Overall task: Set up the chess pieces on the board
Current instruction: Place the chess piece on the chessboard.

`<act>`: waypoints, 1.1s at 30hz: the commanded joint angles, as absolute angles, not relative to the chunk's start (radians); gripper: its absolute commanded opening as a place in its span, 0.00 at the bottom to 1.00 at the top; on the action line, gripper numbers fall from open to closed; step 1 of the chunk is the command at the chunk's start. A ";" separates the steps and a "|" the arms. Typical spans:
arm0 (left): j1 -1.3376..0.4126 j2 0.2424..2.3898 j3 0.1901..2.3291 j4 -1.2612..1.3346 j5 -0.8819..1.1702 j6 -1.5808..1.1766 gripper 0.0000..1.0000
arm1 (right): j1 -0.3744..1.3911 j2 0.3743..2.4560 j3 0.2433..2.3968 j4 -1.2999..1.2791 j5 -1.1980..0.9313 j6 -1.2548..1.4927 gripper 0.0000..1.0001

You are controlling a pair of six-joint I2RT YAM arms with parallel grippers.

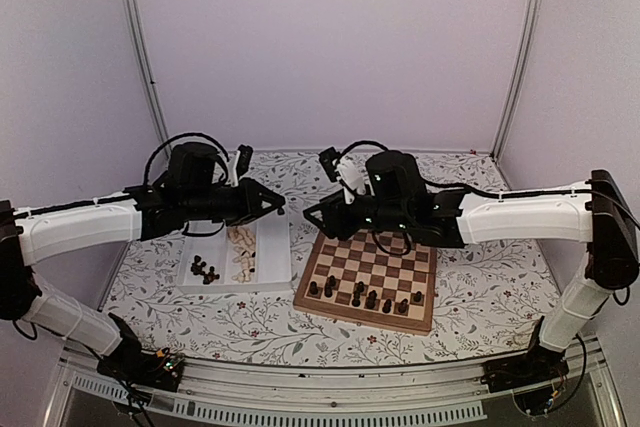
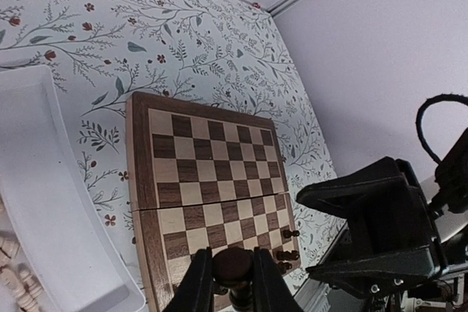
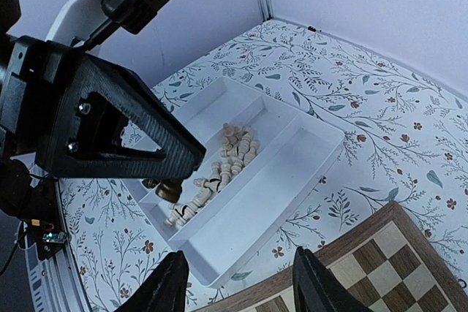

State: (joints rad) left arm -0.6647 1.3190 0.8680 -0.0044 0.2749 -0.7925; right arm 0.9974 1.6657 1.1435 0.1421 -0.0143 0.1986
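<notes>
Left wrist view: left gripper (image 2: pixel 232 259) clamped on a dark chess piece (image 2: pixel 232 271), board (image 2: pixel 205 174) lies ahead of it; right gripper (image 3: pixel 241 261) jaws apart, empty.

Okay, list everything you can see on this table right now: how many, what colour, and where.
table cover: one, white with a leaf-and-flower print, under everything.
tray: one, white, three compartments, left of the board; the compartment nearer the board is empty.
board: one, tan and dark brown squares, right of the tray.
dark pieces on the board: several, brown-black, along its near rows.
dark pieces in the tray: a few, brown-black, at its left side.
pale pieces: a heap, beige, in the tray, right of the dark ones.
held dark piece: one, brown-black, in the left gripper.
left gripper: black, shut on that piece, above the tray.
right gripper: black, open and empty, over the board's far-left corner.
</notes>
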 commanded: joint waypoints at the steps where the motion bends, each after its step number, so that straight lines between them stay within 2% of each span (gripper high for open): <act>1: -0.718 1.342 0.872 0.089 0.255 -0.828 0.13 | 1.007 1.721 1.221 0.134 -0.070 0.198 0.52; 17: -0.756 1.361 0.867 0.101 0.241 -0.824 0.13 | 1.020 1.776 1.250 0.166 -0.178 0.205 0.52; 25: -0.780 1.375 0.879 0.103 0.250 -0.828 0.13 | 1.020 1.781 1.247 0.196 -0.122 0.220 0.45; 28: -0.786 1.380 0.879 0.103 0.255 -0.832 0.13 | 1.020 1.781 1.248 0.201 -0.100 0.223 0.39; 33: -0.793 1.385 0.878 0.105 0.253 -0.835 0.17 | 1.020 1.780 1.244 0.199 -0.094 0.224 0.15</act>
